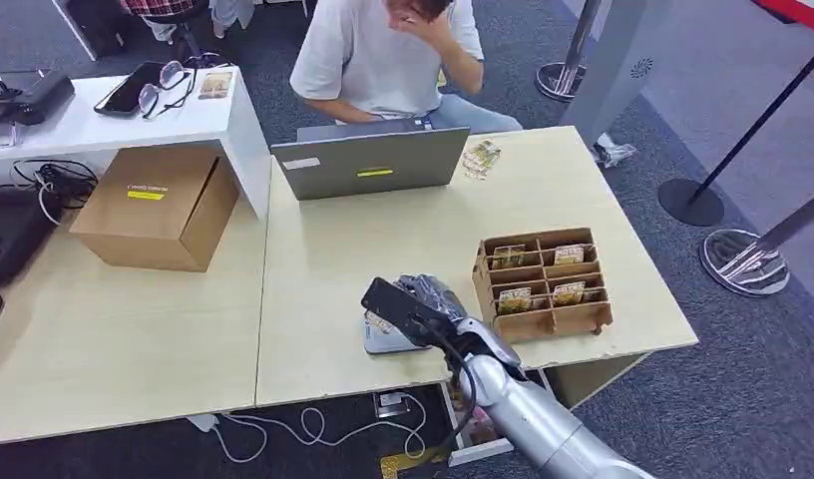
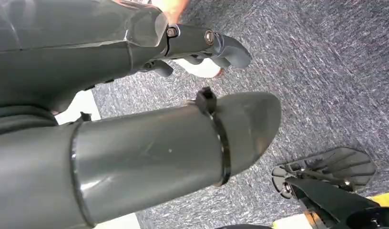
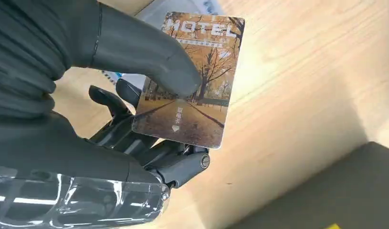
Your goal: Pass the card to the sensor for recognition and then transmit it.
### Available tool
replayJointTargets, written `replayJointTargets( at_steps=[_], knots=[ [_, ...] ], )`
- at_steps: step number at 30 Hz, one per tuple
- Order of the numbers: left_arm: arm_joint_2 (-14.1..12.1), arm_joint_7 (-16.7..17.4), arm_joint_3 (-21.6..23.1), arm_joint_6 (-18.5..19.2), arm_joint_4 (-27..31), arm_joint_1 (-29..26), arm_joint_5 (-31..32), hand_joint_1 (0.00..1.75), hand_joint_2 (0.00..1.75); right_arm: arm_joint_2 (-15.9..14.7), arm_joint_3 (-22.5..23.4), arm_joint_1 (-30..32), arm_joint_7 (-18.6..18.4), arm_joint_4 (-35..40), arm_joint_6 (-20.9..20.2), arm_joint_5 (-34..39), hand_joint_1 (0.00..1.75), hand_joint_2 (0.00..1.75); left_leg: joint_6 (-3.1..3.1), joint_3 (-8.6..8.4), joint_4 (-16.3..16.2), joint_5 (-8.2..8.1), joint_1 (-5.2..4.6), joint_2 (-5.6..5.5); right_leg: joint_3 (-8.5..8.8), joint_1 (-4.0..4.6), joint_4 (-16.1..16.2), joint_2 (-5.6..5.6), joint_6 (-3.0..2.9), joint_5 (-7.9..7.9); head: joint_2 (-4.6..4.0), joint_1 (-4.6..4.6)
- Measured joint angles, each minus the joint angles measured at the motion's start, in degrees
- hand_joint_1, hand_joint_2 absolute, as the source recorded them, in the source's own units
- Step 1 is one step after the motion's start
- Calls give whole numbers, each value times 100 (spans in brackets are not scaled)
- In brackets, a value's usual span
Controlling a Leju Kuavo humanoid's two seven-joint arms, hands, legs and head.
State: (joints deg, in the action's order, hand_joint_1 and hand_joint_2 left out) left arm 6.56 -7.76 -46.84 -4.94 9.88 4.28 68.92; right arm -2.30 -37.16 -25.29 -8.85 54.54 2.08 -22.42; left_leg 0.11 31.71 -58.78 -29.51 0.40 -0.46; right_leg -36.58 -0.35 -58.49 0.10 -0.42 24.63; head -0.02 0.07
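Pinching the card (image 3: 192, 81) between thumb and fingers, my right hand (image 1: 428, 299) hovers over the pale sensor (image 1: 383, 337) near the counter's (image 1: 313, 299) front edge. I judge this the recognition step; next I'd lower the card flat onto the reader, then hand it onward (likely toward the person (image 1: 383, 50)). My hand hides most of the sensor. My left hand (image 2: 202, 47) hangs over carpet, fingers curled, holding nothing.

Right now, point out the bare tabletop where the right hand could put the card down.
Free: the wide strip between the laptop and the right hand, and the left table in front of the cardboard box. Crowded: around the sensor and the card rack, where the hand holds the card.
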Motion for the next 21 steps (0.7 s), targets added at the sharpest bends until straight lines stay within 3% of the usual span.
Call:
replayJointTargets(
  at_steps=[12, 21],
  knots=[
    [0, 81, 4, 20, 0, -2, 85, 0, 0, -26, 9, 44, -295, -337, 50, -621, 175, 175, 0, -1, 0, 0, 0, 2, 0, 0, 1, 1, 0, 0, 0, 2],
    [-2, 98, 7, 61, 0, -1, 101, 0, 0, -26, 11, 72, -315, -442, 28, -798, 175, 175, 0, -1, 0, 0, 0, 2, 0, 0, 1, 1, 0, 0, 0, 2]
  ],
)
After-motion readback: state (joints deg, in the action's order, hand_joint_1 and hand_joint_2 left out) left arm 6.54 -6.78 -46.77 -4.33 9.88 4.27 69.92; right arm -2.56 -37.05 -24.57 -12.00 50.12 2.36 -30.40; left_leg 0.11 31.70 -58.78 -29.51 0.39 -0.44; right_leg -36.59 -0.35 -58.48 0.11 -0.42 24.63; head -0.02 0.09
